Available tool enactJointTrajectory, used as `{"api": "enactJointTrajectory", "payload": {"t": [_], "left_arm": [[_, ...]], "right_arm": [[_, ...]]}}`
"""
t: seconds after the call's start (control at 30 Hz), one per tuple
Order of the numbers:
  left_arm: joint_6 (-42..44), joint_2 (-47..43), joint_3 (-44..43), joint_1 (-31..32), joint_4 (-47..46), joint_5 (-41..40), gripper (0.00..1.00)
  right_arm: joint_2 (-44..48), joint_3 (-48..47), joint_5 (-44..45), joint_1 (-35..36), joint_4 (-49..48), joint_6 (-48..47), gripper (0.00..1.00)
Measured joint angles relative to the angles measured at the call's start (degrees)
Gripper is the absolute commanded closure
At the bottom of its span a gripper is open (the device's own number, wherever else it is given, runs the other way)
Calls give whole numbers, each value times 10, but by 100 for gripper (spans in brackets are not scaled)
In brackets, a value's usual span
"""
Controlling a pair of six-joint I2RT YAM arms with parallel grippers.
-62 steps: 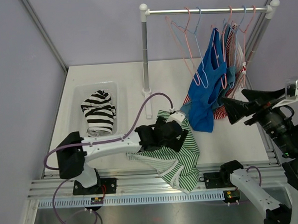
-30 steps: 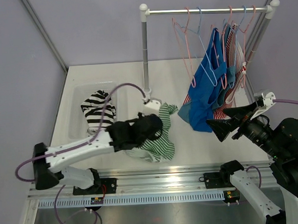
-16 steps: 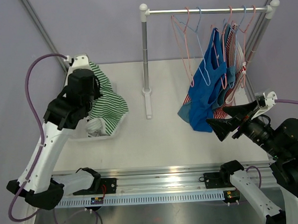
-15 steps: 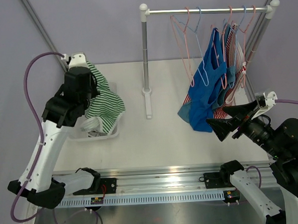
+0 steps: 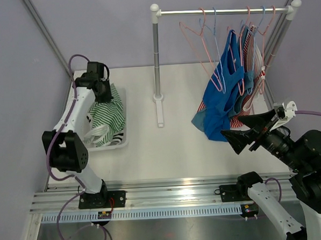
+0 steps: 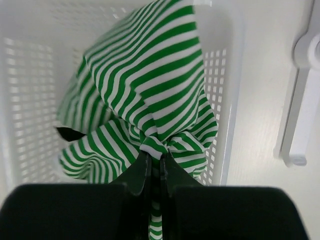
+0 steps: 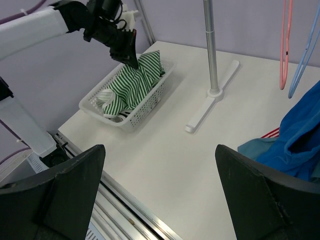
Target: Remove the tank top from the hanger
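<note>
The left fingers (image 6: 146, 167) are pinched tight on a bunched fold of the green-striped tank top (image 6: 150, 85). It hangs from them and drapes down into the white basket (image 6: 231, 100), which stands at the far left of the counter (image 5: 167, 152). The right fingers (image 5: 239, 136) stand spread wide with nothing between them, hovering above the counter just beside the blue garment (image 5: 221, 103) that hangs from the rail (image 5: 225, 10).

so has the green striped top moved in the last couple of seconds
Yes. The green striped top went from in front of the rack foot leftward and back into the white basket, held in the left pincer.
</note>
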State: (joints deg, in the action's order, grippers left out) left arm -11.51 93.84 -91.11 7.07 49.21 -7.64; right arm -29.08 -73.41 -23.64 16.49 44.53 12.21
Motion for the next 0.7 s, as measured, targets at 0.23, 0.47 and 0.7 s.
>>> {"api": "enactJointTrajectory", "payload": {"t": [0.23, 0.47, 0.7], "left_arm": [[-13, 164, 14, -48, 7, 87, 100], [-30, 199, 35, -79, 19, 89, 97], [-36, 106, 55, -81, 12, 104, 30]], "right_arm": [[13, 18, -9, 0, -8, 1, 0], [13, 16, -2, 0, -14, 9, 1], [-60, -52, 124, 0, 3, 33, 1]]}}
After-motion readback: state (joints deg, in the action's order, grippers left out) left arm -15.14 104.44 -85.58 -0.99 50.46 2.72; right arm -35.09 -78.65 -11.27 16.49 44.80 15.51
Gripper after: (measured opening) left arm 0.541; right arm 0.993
